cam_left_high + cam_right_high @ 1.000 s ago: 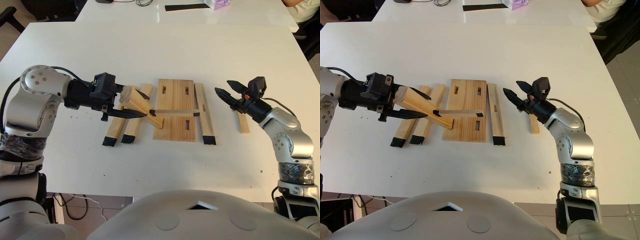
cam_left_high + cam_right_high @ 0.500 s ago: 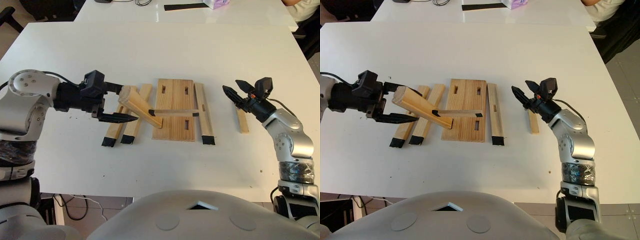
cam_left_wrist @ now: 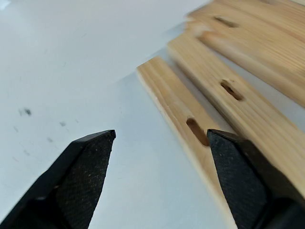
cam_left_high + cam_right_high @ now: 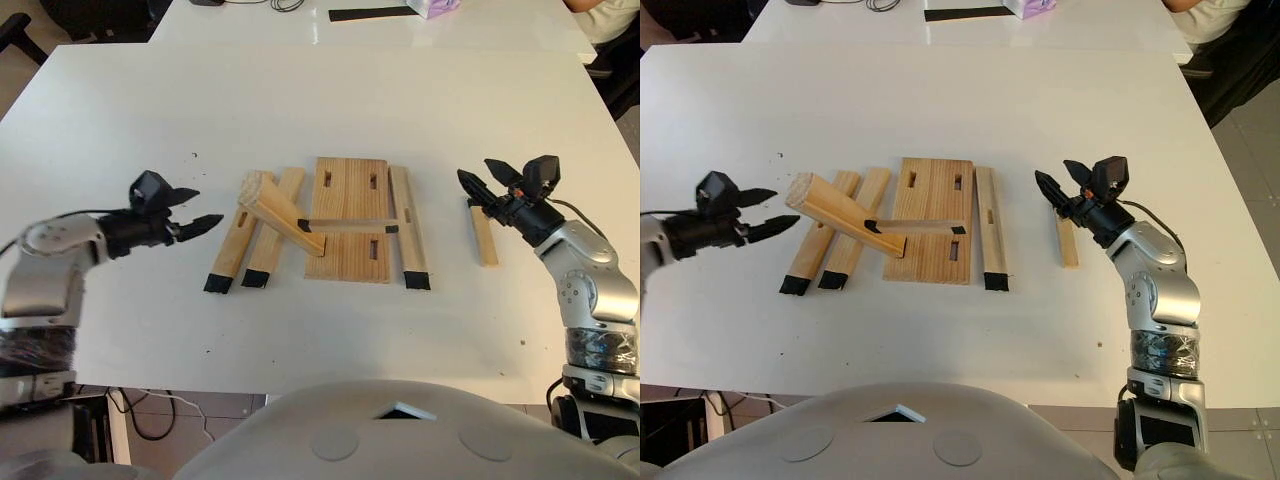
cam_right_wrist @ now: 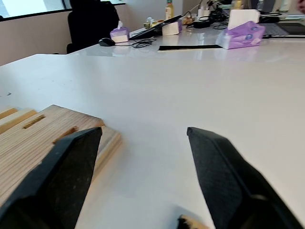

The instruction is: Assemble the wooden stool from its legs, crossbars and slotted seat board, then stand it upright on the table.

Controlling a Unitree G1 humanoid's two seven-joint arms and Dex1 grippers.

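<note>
Left gripper (image 4: 203,205): mine, fingers spread wide, empty, hovering just beside the pair of legs (image 4: 250,240) lying flat. Right gripper (image 4: 476,172): open, empty, near the short crossbar (image 4: 484,235). Slotted seat board (image 4: 350,198): flat at centre, with a thin crossbar (image 4: 350,224) across it and an angled leg (image 4: 283,213) standing in one slot, leaning over the pair. Step, as I judge: assembly barely begun; next I need a square grasp on one leg. Table (image 4: 320,110): broad room beyond the parts, near edge closer.
</note>
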